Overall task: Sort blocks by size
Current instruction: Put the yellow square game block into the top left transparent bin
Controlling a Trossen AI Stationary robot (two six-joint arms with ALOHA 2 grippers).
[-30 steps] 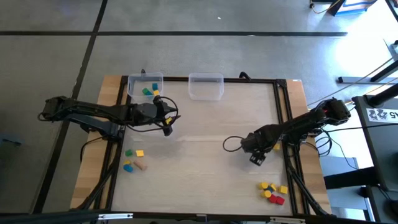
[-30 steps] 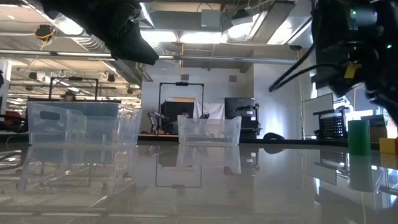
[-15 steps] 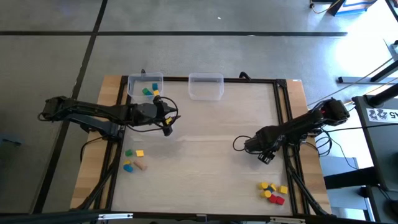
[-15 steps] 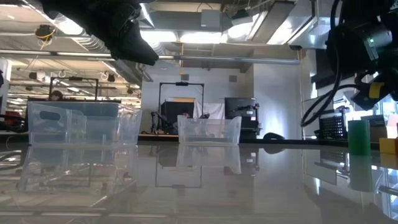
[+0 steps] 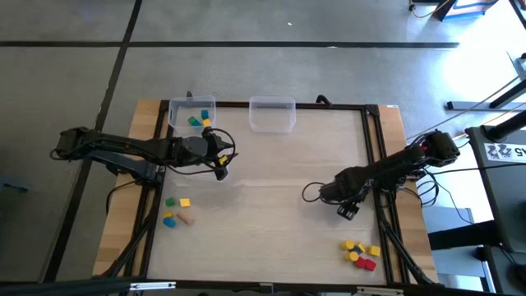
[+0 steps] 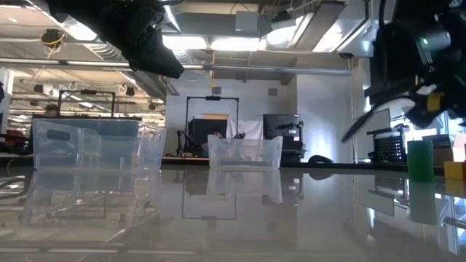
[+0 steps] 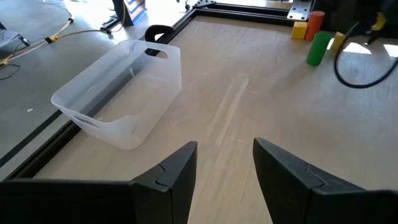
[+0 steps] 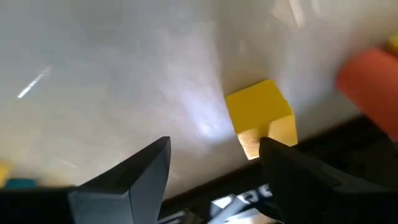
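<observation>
Small wooden blocks lie in two loose groups on the table: one near the left edge [image 5: 176,211], one at the near right corner [image 5: 362,253]. A few more lie in the clear far-left bin [image 5: 182,110]. My right gripper [image 5: 346,211] is open above the table, just beyond the right group. In its wrist view [image 8: 214,168] a yellow block [image 8: 260,117] lies on the table below, by one finger, with a red block [image 8: 373,68] beside it. My left gripper [image 5: 222,167] is open and empty near the far-left bin, held above the table [image 7: 225,163].
A second clear bin [image 5: 272,115] stands at the middle of the far edge and holds nothing; it also shows in the left wrist view [image 7: 124,93]. A black frame [image 5: 371,131] runs around the table. A green cylinder [image 6: 420,160] stands on end among the right blocks.
My right gripper has swung a little toward the table's right edge, then partly back toward the middle, turning as it went. Its fingers stay open. My left arm has kept still.
</observation>
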